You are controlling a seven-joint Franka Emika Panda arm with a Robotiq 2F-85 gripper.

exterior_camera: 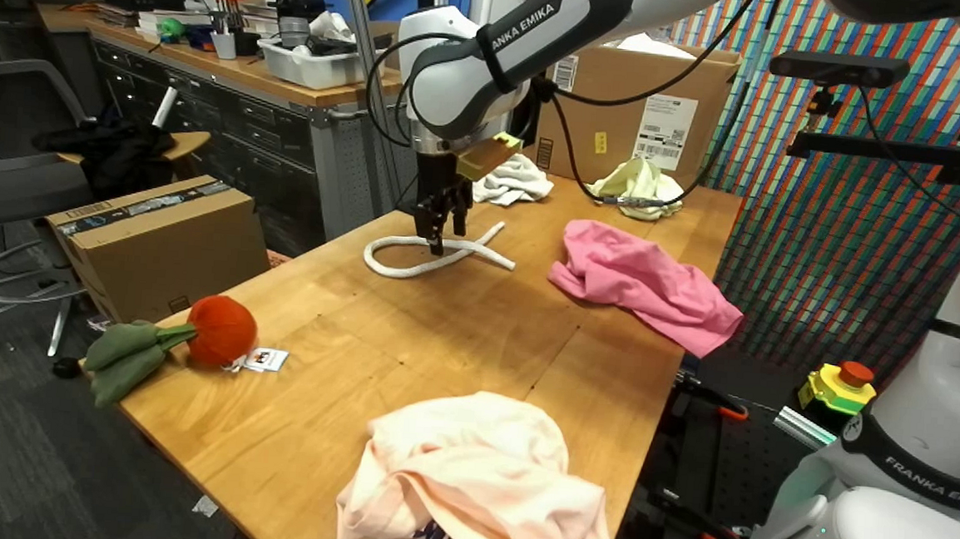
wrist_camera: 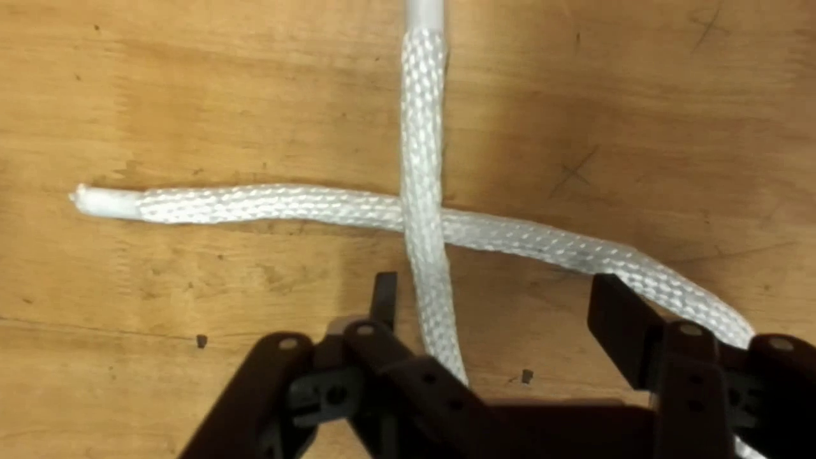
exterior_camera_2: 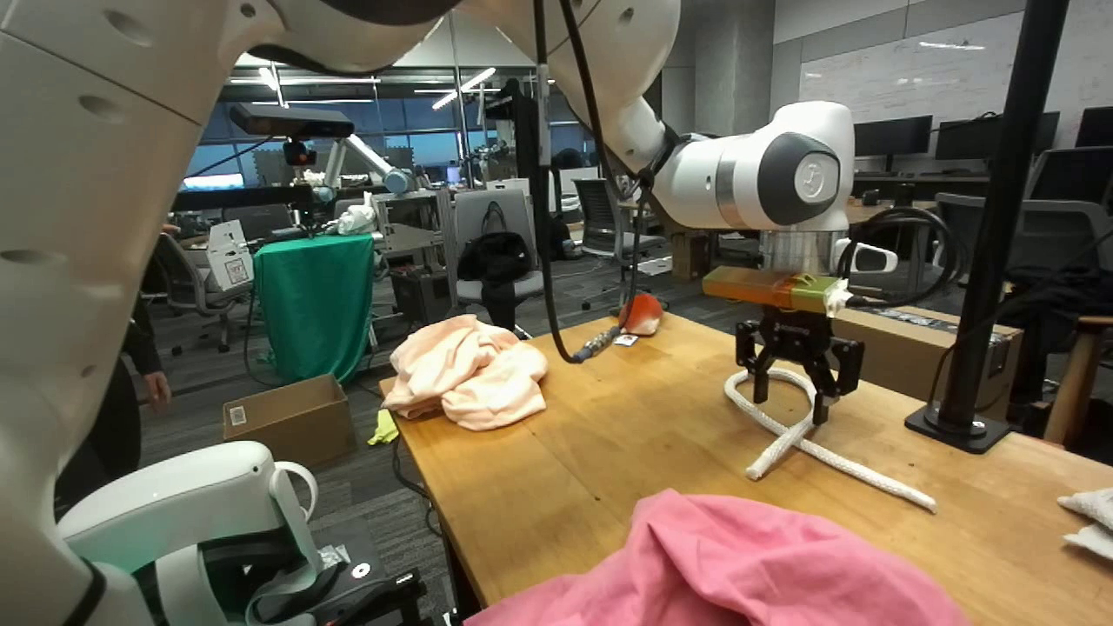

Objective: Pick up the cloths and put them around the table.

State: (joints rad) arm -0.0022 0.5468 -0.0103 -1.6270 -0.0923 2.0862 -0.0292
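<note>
My gripper [exterior_camera_2: 789, 405] over looped white rope [exterior_camera_2: 789, 437], fingers apart; contact unclear. Peach cloth [exterior_camera_2: 474, 374] bunched on left corner of the table [exterior_camera_2: 643, 417]; pink cloth [exterior_camera_2: 739, 565] heaped at the edge toward my base [exterior_camera_2: 178, 500]; red toy [exterior_camera_2: 643, 311] by far corner

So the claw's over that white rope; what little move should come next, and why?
I'd probably lift the gripper straight up a little. Its jaws stand open on either side of a strand of the white rope, holding nothing, while the pink cloth lies apart on the table; rising first should avoid dragging the rope.
</note>
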